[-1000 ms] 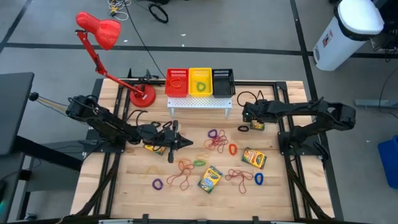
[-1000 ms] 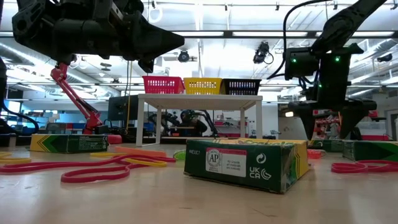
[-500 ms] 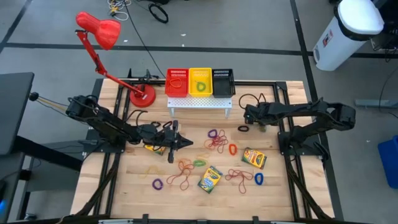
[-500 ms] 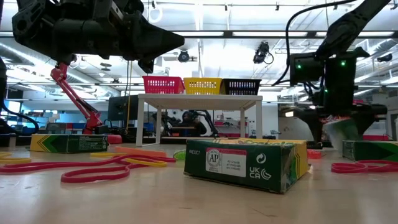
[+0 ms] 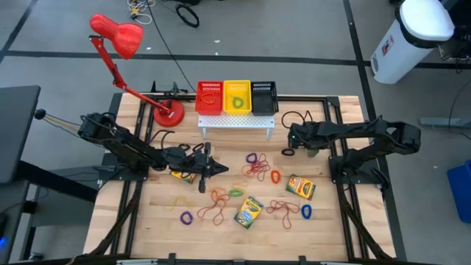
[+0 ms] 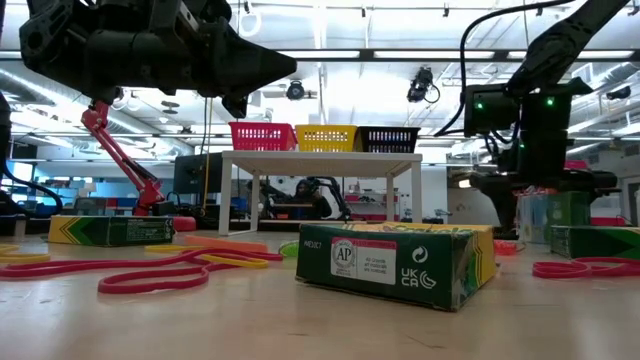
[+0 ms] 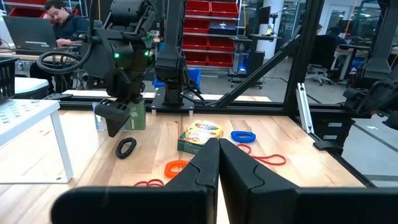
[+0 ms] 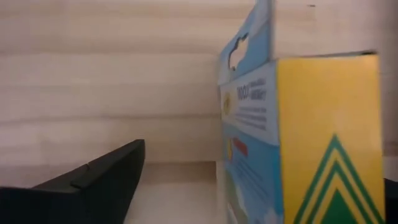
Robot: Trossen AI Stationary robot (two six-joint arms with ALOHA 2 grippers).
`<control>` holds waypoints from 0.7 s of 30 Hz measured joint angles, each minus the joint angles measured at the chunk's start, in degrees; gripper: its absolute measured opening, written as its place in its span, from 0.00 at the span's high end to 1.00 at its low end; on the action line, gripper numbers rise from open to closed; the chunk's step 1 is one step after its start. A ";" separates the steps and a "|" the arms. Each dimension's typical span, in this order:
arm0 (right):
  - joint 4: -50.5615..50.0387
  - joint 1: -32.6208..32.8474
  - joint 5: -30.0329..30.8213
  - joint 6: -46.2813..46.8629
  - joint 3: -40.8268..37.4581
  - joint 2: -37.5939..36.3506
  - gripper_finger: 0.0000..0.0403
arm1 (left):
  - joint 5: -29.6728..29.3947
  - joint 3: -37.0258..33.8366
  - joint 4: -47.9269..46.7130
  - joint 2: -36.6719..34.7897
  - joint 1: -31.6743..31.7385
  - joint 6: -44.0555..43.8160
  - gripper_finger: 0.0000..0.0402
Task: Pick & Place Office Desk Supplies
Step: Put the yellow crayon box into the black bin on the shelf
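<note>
lamp (image 5: 118, 40): red
baskets: red (image 5: 209, 96), yellow (image 5: 237, 96), black (image 5: 264, 96)
rack (image 5: 235, 122): white, perforated
crayon boxes (image 5: 249, 212): yellow with green chevrons; one (image 8: 311, 137) has a blue side
rubber bands (image 5: 255, 167): red, orange, green, purple, blue
table (image 5: 162, 221): light wood
arms: black

The right gripper (image 5: 304, 147) has come down over the crayon box (image 6: 548, 214) by the table's right edge, jaws wide at either side of it; the box, lying flat earlier, now seems to stand on end
</note>
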 joint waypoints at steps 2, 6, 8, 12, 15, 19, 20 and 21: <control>0.01 0.00 -0.91 -1.19 0.00 -0.01 0.10 | 0.00 -0.02 0.00 0.00 0.00 -0.01 0.97; -0.03 -0.02 -3.22 -3.89 0.00 -0.49 0.24 | 0.00 0.00 0.00 0.02 0.00 -0.33 0.97; -0.15 -0.02 -4.34 -5.00 0.00 -0.79 0.32 | 0.00 -0.02 0.00 0.00 -0.02 -0.43 0.97; -0.36 -0.02 -4.31 -6.39 0.00 -0.85 0.50 | 0.00 -0.02 0.01 0.00 -0.02 -0.63 0.97; -0.22 -0.02 -3.13 -7.66 0.00 -0.85 0.65 | 0.00 -0.02 0.01 0.00 0.04 -1.76 0.97; -0.10 0.02 -2.07 -9.24 0.02 -1.47 0.74 | -2.02 -0.02 -0.05 -0.45 0.17 -4.13 0.97; -0.03 0.02 -2.02 -9.41 0.02 -1.92 0.74 | -2.53 -0.02 0.10 -0.76 0.25 -4.83 0.97; 0.04 0.02 -2.03 -9.82 0.02 -2.65 0.74 | -2.89 -0.02 0.05 -1.21 0.43 -5.18 0.97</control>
